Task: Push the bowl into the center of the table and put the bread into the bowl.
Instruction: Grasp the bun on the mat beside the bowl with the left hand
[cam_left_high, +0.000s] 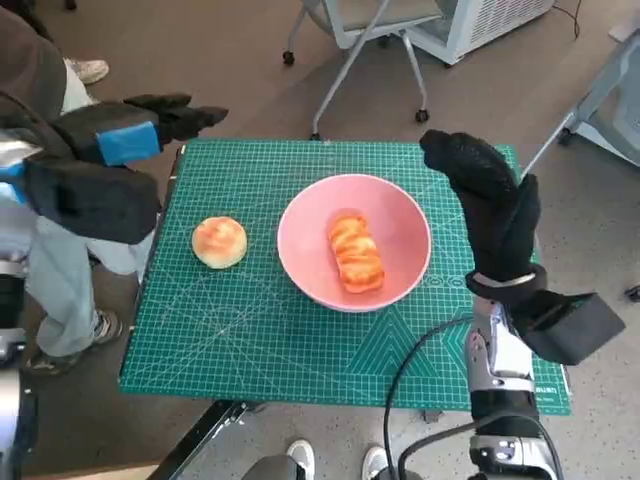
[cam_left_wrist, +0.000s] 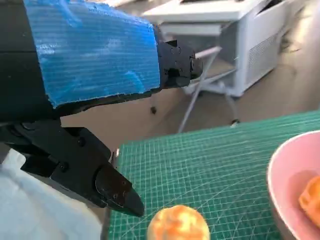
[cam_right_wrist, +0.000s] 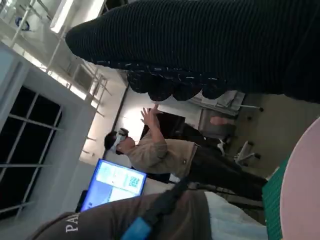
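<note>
I have the pale pink round bowl (cam_left_high: 354, 242) sitting close to the middle of the green gridded cutting mat (cam_left_high: 250, 330) that covers the table, so I judge the push done. An elongated, orange-glazed twisted bread (cam_left_high: 356, 254) already lies inside the bowl, on its floor near the centre. A second piece, a round golden bun (cam_left_high: 220, 241), rests on the mat just beside the bowl at its nine o'clock, not touching it. My left hand (cam_left_high: 115, 140), black with blue tape on its back, hangs above the mat's ten o'clock corner, fingers stretched out and holding nothing; in the left wrist view the bun (cam_left_wrist: 178, 225) sits below the fingertips (cam_left_wrist: 120, 195), apart from them. My gloved right hand (cam_left_high: 488, 195) stands raised at the bowl's two to three o'clock, near its rim, fingers extended and empty. If the bun counts as bread too, I take that as the step in hand: the left hand must lower toward five o'clock, close around the bun, lift it and carry it over the rim.
</note>
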